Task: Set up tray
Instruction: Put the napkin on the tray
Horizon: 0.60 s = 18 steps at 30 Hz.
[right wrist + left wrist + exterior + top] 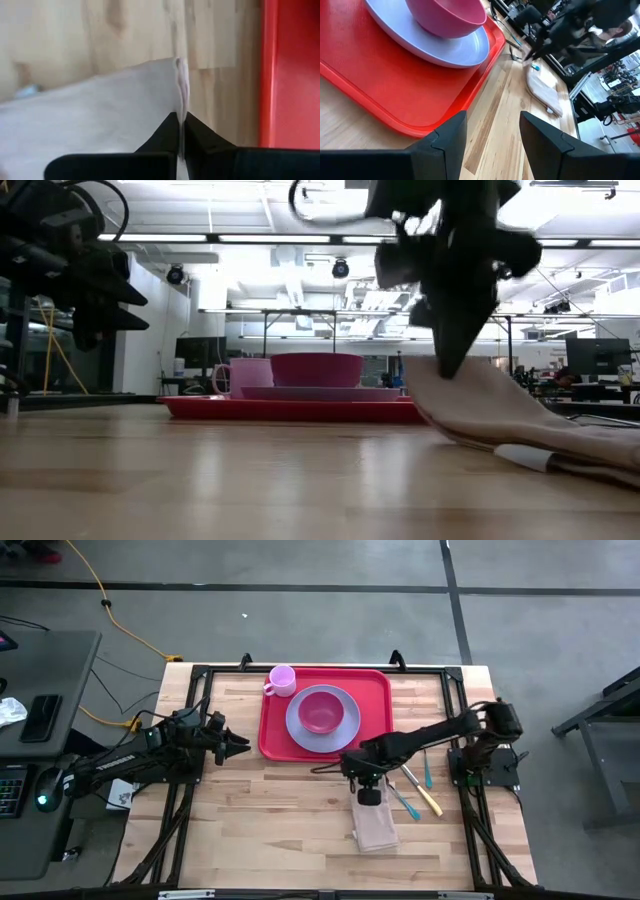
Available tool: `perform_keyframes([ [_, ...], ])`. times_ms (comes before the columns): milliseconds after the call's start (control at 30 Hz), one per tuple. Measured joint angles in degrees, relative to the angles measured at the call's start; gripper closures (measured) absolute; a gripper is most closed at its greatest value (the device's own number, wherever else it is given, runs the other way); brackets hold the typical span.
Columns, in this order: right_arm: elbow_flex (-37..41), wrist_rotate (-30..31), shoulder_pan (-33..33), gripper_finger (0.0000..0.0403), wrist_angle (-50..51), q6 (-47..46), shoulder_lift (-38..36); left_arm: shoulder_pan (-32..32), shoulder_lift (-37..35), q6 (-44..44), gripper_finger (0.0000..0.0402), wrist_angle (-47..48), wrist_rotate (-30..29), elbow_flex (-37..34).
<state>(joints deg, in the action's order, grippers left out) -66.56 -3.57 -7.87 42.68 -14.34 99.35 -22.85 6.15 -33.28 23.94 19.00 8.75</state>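
Two dark arms [130,755] with black wedge-shaped fingers [445,145].

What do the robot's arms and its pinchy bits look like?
Both arms are dark, almost black, built from jointed segments with thin black cables looping along them. The left arm carries white lettering on its side. Each ends in a tool with two flat, black, wedge-shaped fingers: the left tool and the right tool. Near the left arm's base a small green light glows.

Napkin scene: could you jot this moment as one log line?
right gripper: pinching napkin | left gripper: open, waiting beside tray
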Motion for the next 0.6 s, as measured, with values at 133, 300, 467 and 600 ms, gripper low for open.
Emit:
perform_keyframes([
  [133, -0.12, 1.62, -0.9, 0.0402, 0.91, -2.6, -1.79, 0.0, -0.01, 0.0, 0.019, 0.02, -0.09, 0.0],
  [300, -0.14, 4.51, -1.29, 0.0402, 1.2, -5.29, -3.84, 0.0, -0.02, 0.26, 0.019, 0.01, -0.1, 0.0],
  [467, -0.14, 6.78, -1.19, 0.0402, 2.23, -6.67, -4.36, 0.0, 0.0, 0.31, 0.019, 0.02, -0.11, 0.0],
  [600, -0.14, 8.32, -1.14, 0.0402, 2.28, -8.26, -4.44, -0.02, 0.0, 0.44, 0.019, 0.0, -0.11, 0.0],
])
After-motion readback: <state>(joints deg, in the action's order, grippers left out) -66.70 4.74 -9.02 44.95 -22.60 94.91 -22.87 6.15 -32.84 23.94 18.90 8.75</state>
